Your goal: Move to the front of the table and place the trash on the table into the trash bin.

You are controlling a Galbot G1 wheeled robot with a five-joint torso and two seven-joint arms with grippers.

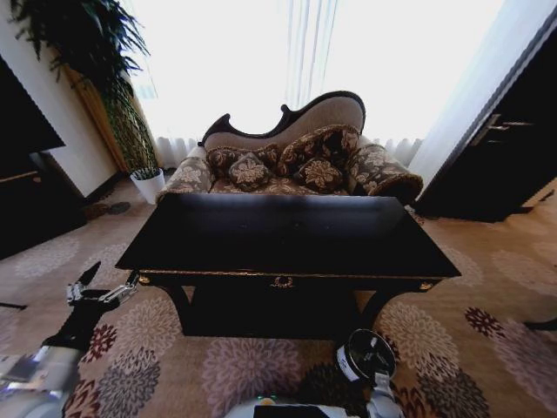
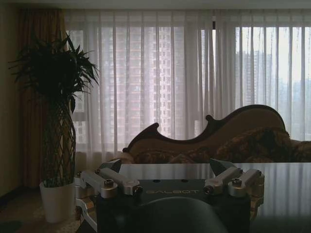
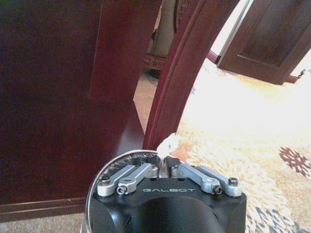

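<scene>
The glossy black table (image 1: 287, 235) with gold trim stands straight ahead of me. The small black trash bin (image 1: 364, 353) sits on the carpet by the table's front right leg. My right gripper (image 3: 164, 162) hangs just above the bin's pale rim (image 3: 97, 180), shut on a small white paper wad (image 3: 168, 143). In the head view the right gripper (image 1: 379, 380) is low, at the bin's near side. My left gripper (image 1: 108, 284) floats open and holds nothing, off the table's front left corner. From the left wrist, the left gripper (image 2: 165, 166) points across the table top (image 2: 194, 171).
A patterned sofa (image 1: 291, 161) stands behind the table and a potted plant (image 1: 148, 178) at the back left. A dark cabinet and a dark door flank the room. The table's curved leg (image 3: 180, 82) rises close behind the bin. Open floral carpet (image 1: 487, 340) lies to the right.
</scene>
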